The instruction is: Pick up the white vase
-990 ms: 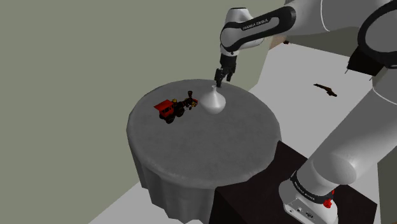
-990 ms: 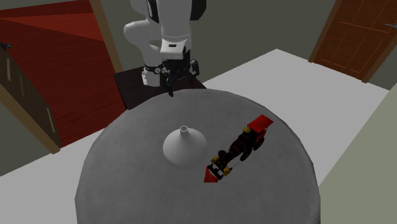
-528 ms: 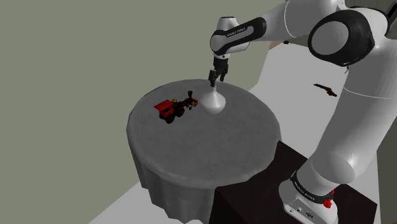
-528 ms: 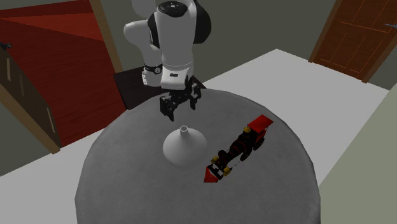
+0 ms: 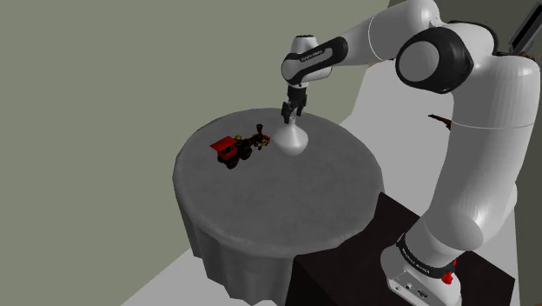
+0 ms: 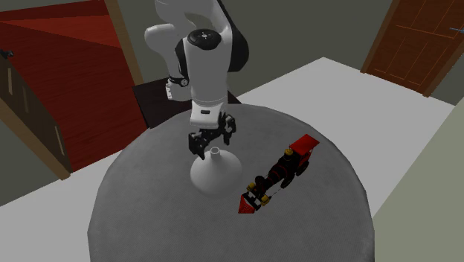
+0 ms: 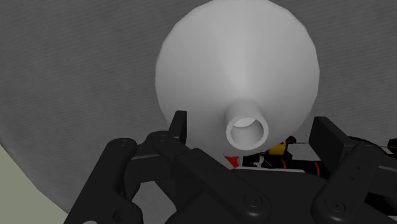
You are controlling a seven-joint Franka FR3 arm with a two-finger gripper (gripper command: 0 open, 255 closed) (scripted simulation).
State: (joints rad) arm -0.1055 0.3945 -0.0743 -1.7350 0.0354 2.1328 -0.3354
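The white arm [image 5: 452,113] reaches out from its stand [image 5: 426,269] over a round table [image 5: 278,204] draped in a grey cloth, and the black claw [image 5: 289,113] hangs pointing straight down right over the neck of the white vase [image 5: 294,141]. The vase stands upright on the cloth, wide and rounded at the base and narrowing to a slim open neck. In the shoulder view it sits at about one o'clock from the middle of the table top, not far from the far edge. In the wrist view the claw [image 7: 252,130] is spread wide, one finger on each side of the vase [image 7: 235,63] mouth, with a gap left on both sides, so it grips nothing. From the second exterior view the claw [image 6: 213,143] is level with the rim of the vase [image 6: 214,175] or just above it, and I cannot tell which. A red and black toy train [image 5: 239,146] stands close beside the vase without touching it, at nine o'clock of it in the shoulder view and at three o'clock as the toy train [image 6: 281,173] appears in the second exterior view. In that view a brown door [image 6: 416,41] stands at about two o'clock from the table [image 6: 163,216].
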